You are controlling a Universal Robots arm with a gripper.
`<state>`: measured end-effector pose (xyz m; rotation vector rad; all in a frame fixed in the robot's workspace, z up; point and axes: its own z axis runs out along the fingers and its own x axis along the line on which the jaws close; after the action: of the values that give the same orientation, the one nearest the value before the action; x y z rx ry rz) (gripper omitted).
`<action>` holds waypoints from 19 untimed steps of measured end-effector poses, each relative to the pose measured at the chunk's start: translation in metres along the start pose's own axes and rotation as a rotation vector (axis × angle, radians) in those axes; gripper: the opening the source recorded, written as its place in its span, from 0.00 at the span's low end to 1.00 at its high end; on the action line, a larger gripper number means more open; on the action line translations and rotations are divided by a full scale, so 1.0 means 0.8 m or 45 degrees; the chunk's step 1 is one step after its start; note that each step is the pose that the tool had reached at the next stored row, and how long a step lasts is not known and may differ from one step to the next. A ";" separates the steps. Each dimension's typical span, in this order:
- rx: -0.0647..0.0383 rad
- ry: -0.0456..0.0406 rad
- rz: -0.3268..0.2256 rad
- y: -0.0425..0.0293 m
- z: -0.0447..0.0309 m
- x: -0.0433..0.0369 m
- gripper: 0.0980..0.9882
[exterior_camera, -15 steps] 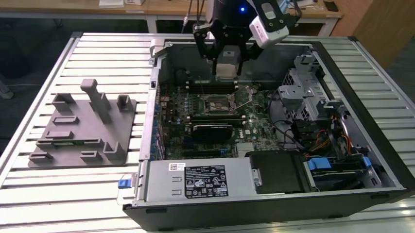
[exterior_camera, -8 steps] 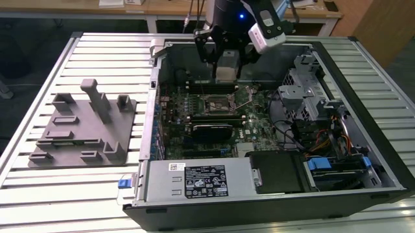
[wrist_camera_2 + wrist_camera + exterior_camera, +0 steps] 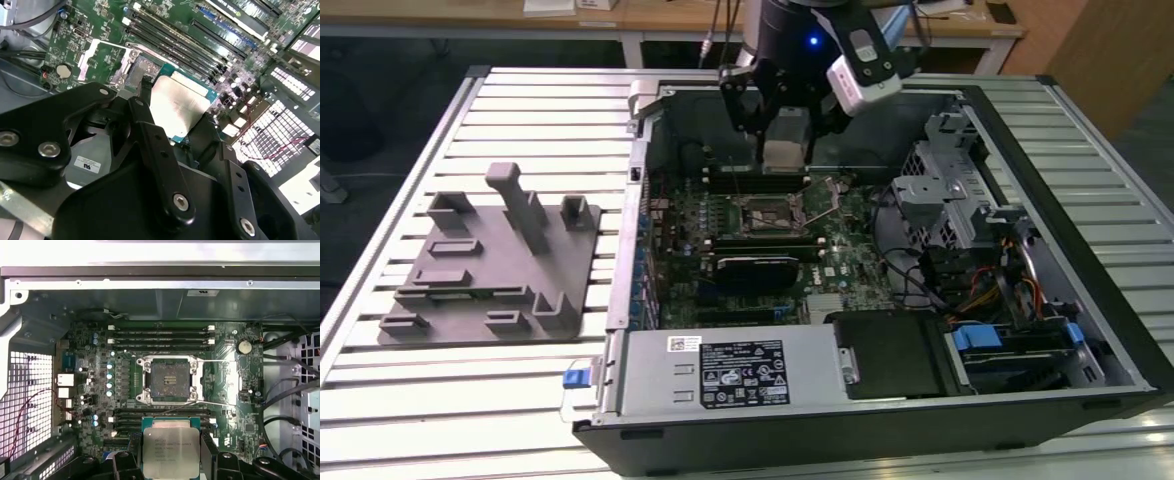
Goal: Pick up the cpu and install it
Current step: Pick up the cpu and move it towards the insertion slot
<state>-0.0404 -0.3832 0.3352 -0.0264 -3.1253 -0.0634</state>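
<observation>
My gripper [image 3: 783,152] is shut on the cpu [image 3: 783,146], a flat square chip with a silver-grey top, held by two opposite edges. It hangs over the open computer case, roughly above the black square socket [image 3: 771,211]. In the first wrist view the cpu [image 3: 171,451] sits between the two black fingers [image 3: 131,452], and the open socket [image 3: 169,379] with its metal frame lies a short way off on the green motherboard. The second wrist view shows the gripper [image 3: 175,114] holding the cpu [image 3: 177,106], with the socket [image 3: 138,70] below it.
The computer case [image 3: 1014,130] lies open on a slatted metal table [image 3: 520,120]. A grey plastic fixture block [image 3: 494,262] stands at the exterior view's left. A power supply [image 3: 720,372], drive cage [image 3: 947,190] and cables [image 3: 987,290] crowd the case's near and right sides.
</observation>
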 end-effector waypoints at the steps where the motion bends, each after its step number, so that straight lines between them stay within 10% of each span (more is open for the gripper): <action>1: 0.000 0.000 0.000 0.0008 0.0012 0.000 0.50; 19: 0.000 0.004 0.000 0.0114 0.0203 -0.004 0.50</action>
<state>-0.0374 -0.3735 0.3193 -0.0265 -3.1218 -0.0633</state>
